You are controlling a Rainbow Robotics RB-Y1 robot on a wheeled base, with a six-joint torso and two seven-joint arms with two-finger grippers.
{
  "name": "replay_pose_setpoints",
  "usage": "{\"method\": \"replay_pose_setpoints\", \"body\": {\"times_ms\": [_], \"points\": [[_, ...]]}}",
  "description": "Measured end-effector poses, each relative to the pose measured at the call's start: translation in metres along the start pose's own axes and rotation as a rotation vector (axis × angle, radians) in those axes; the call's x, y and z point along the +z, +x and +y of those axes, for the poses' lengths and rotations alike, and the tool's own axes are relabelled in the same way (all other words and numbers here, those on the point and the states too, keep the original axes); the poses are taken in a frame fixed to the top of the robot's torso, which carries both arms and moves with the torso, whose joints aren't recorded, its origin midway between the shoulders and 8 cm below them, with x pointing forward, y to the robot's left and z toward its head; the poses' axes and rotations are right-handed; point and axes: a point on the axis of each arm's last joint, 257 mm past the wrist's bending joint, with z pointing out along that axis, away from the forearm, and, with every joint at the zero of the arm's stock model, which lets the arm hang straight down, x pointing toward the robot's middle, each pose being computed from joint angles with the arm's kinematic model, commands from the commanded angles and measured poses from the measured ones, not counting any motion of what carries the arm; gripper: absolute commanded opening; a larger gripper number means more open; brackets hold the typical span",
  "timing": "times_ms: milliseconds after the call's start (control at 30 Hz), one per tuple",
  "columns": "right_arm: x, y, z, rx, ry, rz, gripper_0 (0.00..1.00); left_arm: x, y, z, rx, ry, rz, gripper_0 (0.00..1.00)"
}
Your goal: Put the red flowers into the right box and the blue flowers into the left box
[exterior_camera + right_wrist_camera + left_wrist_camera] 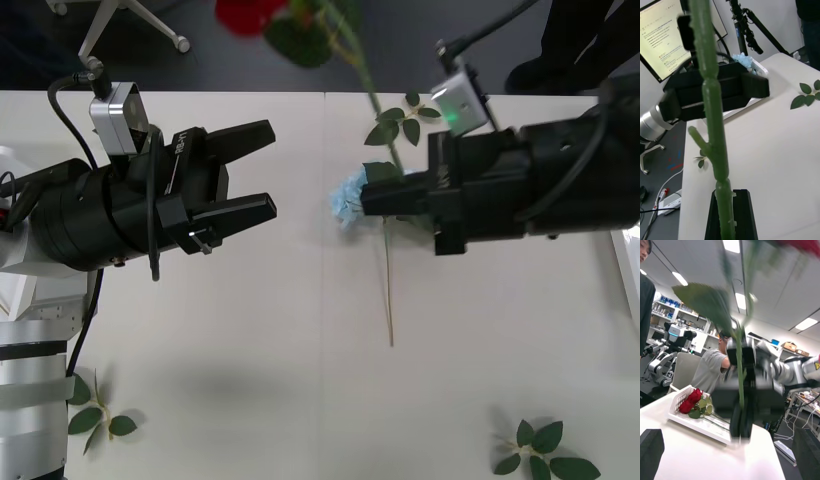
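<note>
- Gripping a red rose's green plastic stem [362, 62], the right hand [385, 200] is holding it upright above the white worktop [300, 330].
- Waiting opposite the rose, the left hand [262, 170] is gaping wide.

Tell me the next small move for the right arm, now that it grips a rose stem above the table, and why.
Probably swing the right gripper, shut on the red flower, toward the right box. The rose is lifted clear, that box already holds one red rose, and the open left gripper waits apart.
</note>
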Motion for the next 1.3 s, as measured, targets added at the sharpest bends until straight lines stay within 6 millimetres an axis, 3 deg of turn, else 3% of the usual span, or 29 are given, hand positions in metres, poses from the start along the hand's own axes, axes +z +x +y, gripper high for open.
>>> {"method": "replay_pose_setpoints", "body": {"times_ms": [167,267,433,600,833,967,1100,1300], "points": [[-0.057,-0.031,0.003,-0.026,0.028,0.086,0.00,-0.007,0.002,0.002,0.009,-0.007,0.034,1.00],[-0.086,-0.043,0.002,0.091,0.065,0.119,0.00,-0.018,0.006,0.006,0.022,-0.017,0.085,1.00],[-0.127,-0.032,-0.023,0.214,0.184,0.213,0.00,-0.043,0.011,0.012,0.048,-0.039,0.194,1.00],[-0.168,-0.001,-0.057,0.362,0.343,0.332,0.00,-0.074,0.016,0.020,0.065,-0.081,0.299,1.00],[-0.253,0.058,-0.097,0.541,0.625,0.545,0.00,-0.129,0.012,0.033,0.084,-0.204,0.380,1.00],[-0.303,0.085,-0.107,0.657,0.766,0.592,0.00,-0.161,0.017,0.035,0.100,-0.252,0.472,1.00],[-0.361,0.111,-0.112,0.767,0.920,0.593,0.00,-0.194,0.007,0.037,0.126,-0.318,0.518,1.00],[-0.423,0.162,-0.116,0.840,1.113,0.615,0.00,-0.230,0.000,0.040,0.132,-0.420,0.531,1.00]]}}
